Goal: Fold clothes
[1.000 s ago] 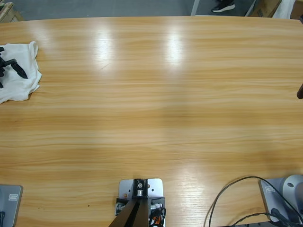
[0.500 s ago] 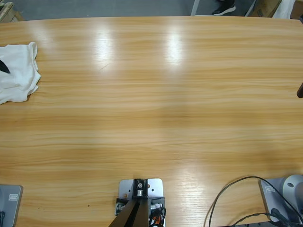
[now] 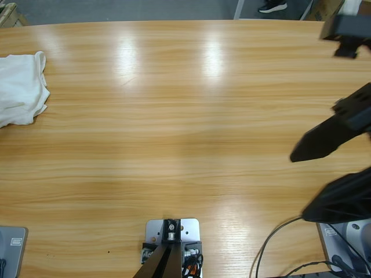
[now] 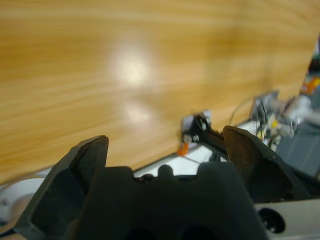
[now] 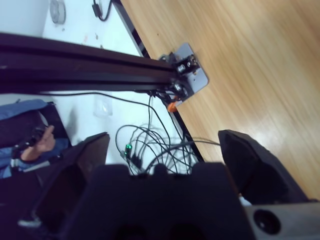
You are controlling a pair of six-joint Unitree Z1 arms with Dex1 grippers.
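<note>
Crumpled white T-shirt [image 3: 22,87] on table [image 3: 185,133]

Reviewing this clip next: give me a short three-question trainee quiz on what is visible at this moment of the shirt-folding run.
1. True or false: a gripper is holding the white T-shirt.
2. Multiple choice: where does the T-shirt lie in the high view? A) at the table's middle B) at the left edge of the table C) by the cables at the lower right
3. Short answer: how do the jaws of the left gripper and the right gripper stand in their wrist views?

Key
1. False; nothing touches it.
2. B
3. Both stand apart with nothing between them.
</note>
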